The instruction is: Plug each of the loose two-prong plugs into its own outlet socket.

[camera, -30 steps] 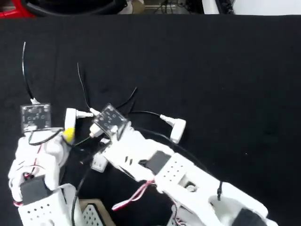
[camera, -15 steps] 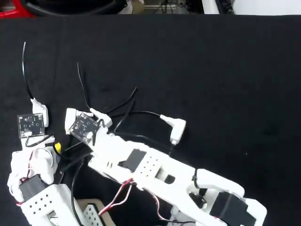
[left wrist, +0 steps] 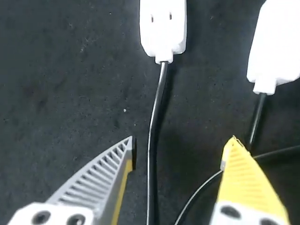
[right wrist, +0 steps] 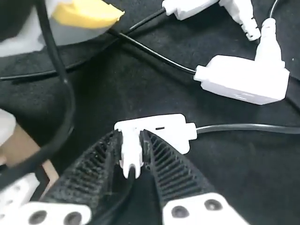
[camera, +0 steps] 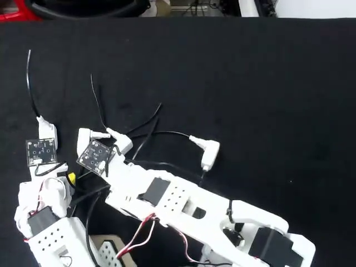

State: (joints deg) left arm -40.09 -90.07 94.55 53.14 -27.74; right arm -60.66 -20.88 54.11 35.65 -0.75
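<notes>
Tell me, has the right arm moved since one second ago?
Yes. In the high view the right arm has shifted left, away from the unmoved white plug.

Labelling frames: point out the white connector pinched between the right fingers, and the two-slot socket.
white connector point(right wrist: 165, 132): right wrist view, on its body.
two-slot socket point(left wrist: 162, 29): left wrist view, on its face by the slots.

Robot lab, black-cloth table point(camera: 267, 83), cables point(camera: 196, 7) at back (bg clutter)
</notes>
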